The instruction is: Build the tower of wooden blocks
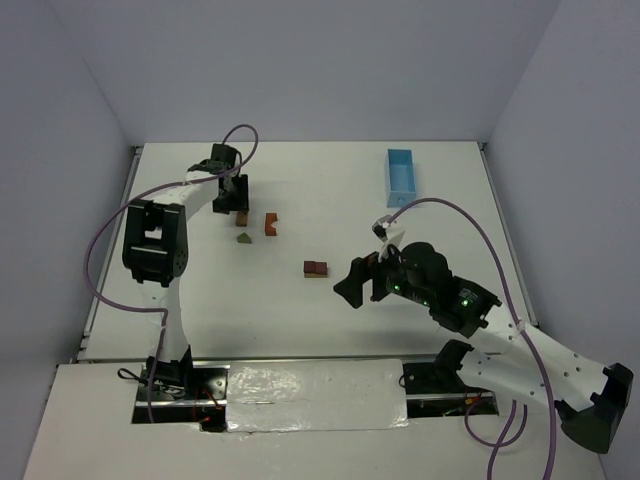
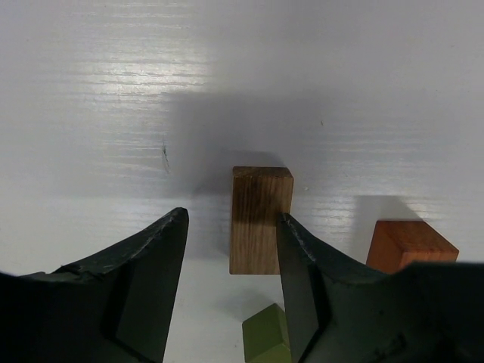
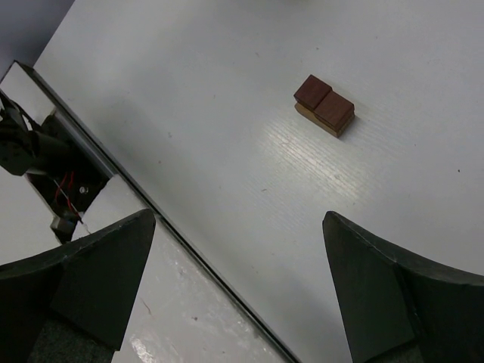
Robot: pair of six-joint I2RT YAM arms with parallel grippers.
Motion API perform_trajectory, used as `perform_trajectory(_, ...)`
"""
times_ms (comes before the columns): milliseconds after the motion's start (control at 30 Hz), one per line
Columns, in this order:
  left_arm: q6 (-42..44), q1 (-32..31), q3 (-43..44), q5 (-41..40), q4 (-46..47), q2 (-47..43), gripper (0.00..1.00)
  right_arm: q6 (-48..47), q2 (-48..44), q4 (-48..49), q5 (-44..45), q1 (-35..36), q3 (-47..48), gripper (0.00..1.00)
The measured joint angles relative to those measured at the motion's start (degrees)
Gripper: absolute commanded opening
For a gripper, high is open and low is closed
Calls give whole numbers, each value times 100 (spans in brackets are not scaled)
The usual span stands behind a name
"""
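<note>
Dark fingers [image 2: 151, 287] of the left hand [image 2: 231, 227] fill the bottom of its wrist view, spread apart and gripping nothing. An upright brown block [image 2: 261, 215] stands on the white tabletop [image 2: 113, 113] just beyond the gap, close against the right-side finger; whether they touch I cannot tell. An olive-green piece [image 2: 266, 333] lies nearer the camera, partly hidden by that finger, and an orange piece [image 2: 408, 243] sits off to the right.

Only the overhead view shows that the orange piece is an arch with a notch. It also shows that these three pieces lie apart in a loose cluster left of centre, none stacked. A light-blue tray [image 1: 401, 176] at the far right appears overhead but in neither wrist view.

Near the middle, the right hand [image 3: 238, 227] hangs above the tabletop, its jaws wide apart and empty. Its camera shows what the overhead view blurs: two dark red blocks [image 3: 324, 102] side by side on a flat lighter brown block [image 3: 314, 121], well apart from the cluster.
</note>
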Motion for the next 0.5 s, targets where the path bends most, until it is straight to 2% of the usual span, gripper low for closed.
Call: perform_trajectory(500,13,-57,-210,181,295,-94,62,-11,328,0,-133,2,-68,100)
